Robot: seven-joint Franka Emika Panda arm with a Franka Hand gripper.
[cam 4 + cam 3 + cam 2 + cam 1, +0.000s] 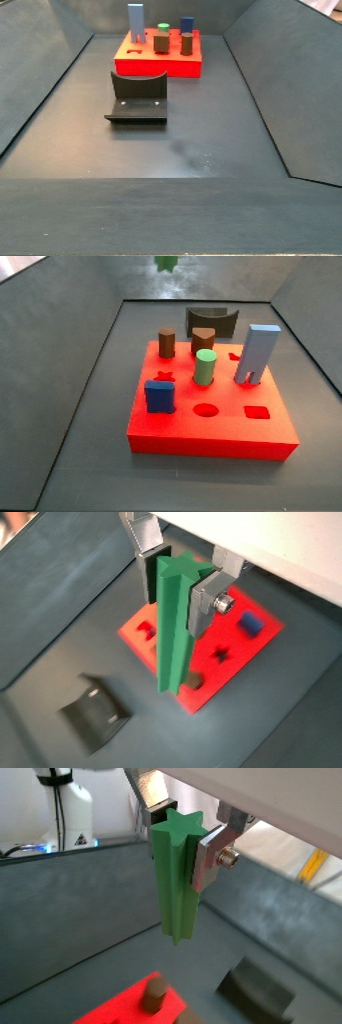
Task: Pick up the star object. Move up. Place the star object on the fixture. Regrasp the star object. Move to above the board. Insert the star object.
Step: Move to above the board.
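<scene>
Hand (pixel 181 594) clamping the green star prism (pixel 171 632) near its top, hanging it upright high above the red board (pixel 262 627); looking rigid, light, smooth-sided, so gripping opposite flats suiting best.

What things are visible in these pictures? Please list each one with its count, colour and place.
Board: 1, red, on the floor near the back wall.
Pegs: 5 standing in the board: two brown, green, dark blue, light blue.
Fixture: 1, dark, on the floor in front of the board in a side view.
Star: 1, green, long, held in the air between the fingers.
Gripper: 1, silver fingers, shut on the star, raised above the floor.
</scene>
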